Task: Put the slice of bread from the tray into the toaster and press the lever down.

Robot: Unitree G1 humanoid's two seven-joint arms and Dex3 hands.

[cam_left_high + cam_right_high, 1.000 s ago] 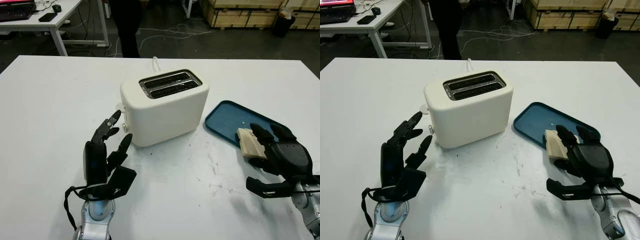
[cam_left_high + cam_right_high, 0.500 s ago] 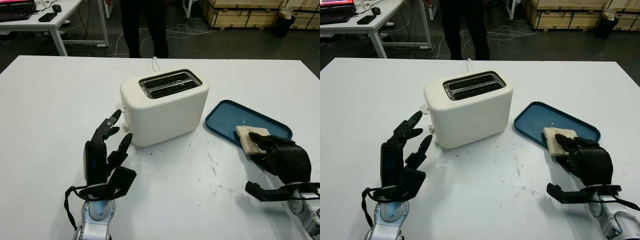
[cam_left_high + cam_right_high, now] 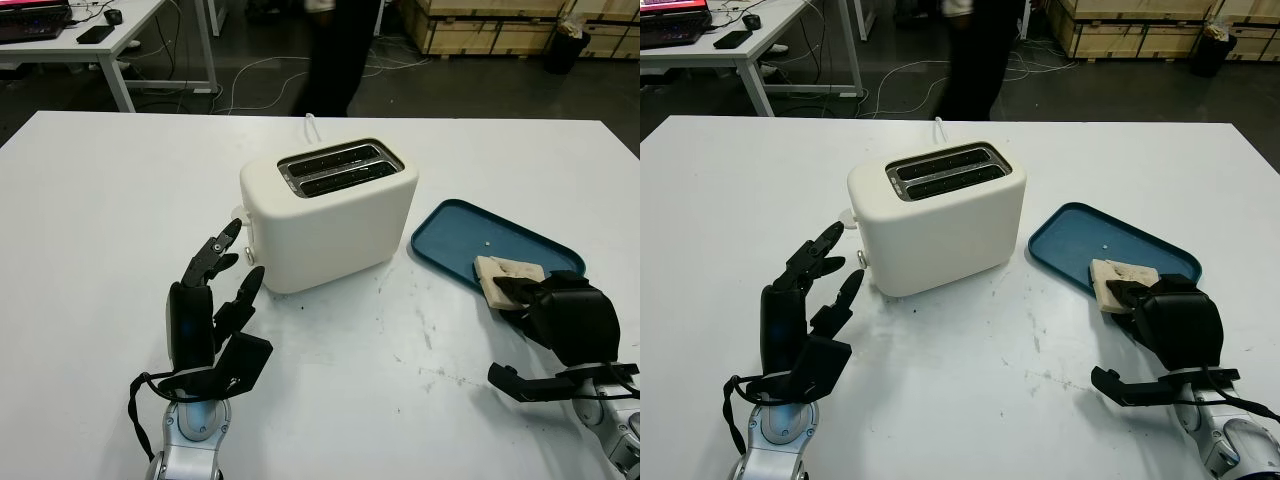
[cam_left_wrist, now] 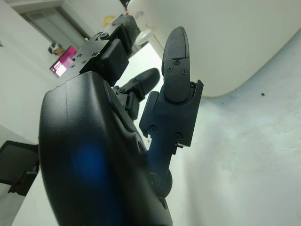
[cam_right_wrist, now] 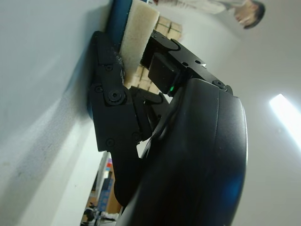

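On the white surface [image 3: 90, 190], the left hand [image 3: 208, 310] stands upright at near left, holding nothing, its fingertips just short of the cream toaster [image 3: 330, 210] — the left wrist view shows the toaster's rounded wall close beyond the fingers [image 4: 176, 56]. Both toaster slots sit empty. At right, the right hand [image 3: 560, 315] curls over the near edge of the blue tray [image 3: 470, 235], pinching the slice of bread [image 3: 505, 277]; the right wrist view shows the slice [image 5: 136, 28] clamped between thumb and fingers. A person [image 3: 340, 50] passes at far centre.
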